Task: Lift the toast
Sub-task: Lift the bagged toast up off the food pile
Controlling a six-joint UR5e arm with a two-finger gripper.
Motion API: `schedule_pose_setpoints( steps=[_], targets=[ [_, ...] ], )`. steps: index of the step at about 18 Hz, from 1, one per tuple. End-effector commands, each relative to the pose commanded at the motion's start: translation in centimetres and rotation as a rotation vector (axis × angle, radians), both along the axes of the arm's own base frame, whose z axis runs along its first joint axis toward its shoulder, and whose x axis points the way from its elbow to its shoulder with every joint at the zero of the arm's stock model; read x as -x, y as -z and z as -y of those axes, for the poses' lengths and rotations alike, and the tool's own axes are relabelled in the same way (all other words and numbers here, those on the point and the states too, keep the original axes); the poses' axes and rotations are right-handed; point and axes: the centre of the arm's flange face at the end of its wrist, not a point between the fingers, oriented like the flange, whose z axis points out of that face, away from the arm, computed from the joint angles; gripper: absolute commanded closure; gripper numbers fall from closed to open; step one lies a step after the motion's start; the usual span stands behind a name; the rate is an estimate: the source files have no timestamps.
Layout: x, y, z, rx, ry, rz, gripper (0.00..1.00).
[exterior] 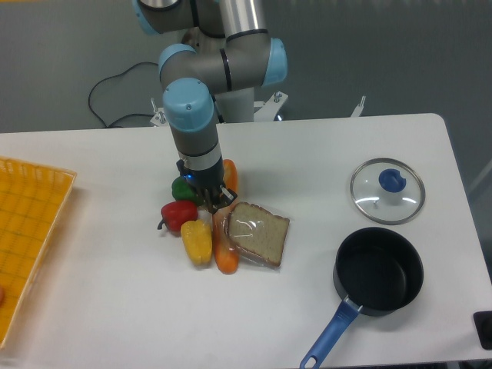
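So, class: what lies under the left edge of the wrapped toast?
The toast overlaps the long orange baguette, whose lower end pokes out beside the yellow pepper. The baguette's middle is covered by the toast and the gripper.

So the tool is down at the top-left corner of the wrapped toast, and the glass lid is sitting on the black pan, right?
Not quite. The tool is at the top-left corner of the wrapped toast, but the glass lid is not on the black pan. The camera view shows it lying flat on the table, apart from the pan and behind it.
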Motion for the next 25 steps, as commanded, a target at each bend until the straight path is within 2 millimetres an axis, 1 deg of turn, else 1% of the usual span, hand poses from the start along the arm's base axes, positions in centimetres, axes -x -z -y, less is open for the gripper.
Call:
schedule_pose_setpoints(
  steps=[1, 3, 5, 7, 9, 14, 18, 21, 25],
  targets=[
    [0.3, -0.7, -0.2, 0.001, 0.0, 0.001, 1.0],
    [1.6, -2.0, 0.0, 0.007, -0.014, 0.007, 1.0],
    [2.4, -3.1, -0.1, 0.013, -0.018, 0.012, 1.0],
    [3.6, -4.3, 0.1, 0.019, 0.003, 0.014, 1.0],
    [5.1, -5.5, 0.6, 0.022, -0.006, 0.022, 1.0],
    [8.0, -8.7, 1.4, 0.006, -0.013, 0.047, 1.0],
    [9.2, -9.3, 2.2, 0.002, -0.025, 0.06, 1.0],
    [9.6, -9.9, 2.4, 0.013, 0.01, 0.062, 1.0],
    [10.7, -11.8, 3.2, 0.031, 0.023, 0.081, 1.0]
  ],
)
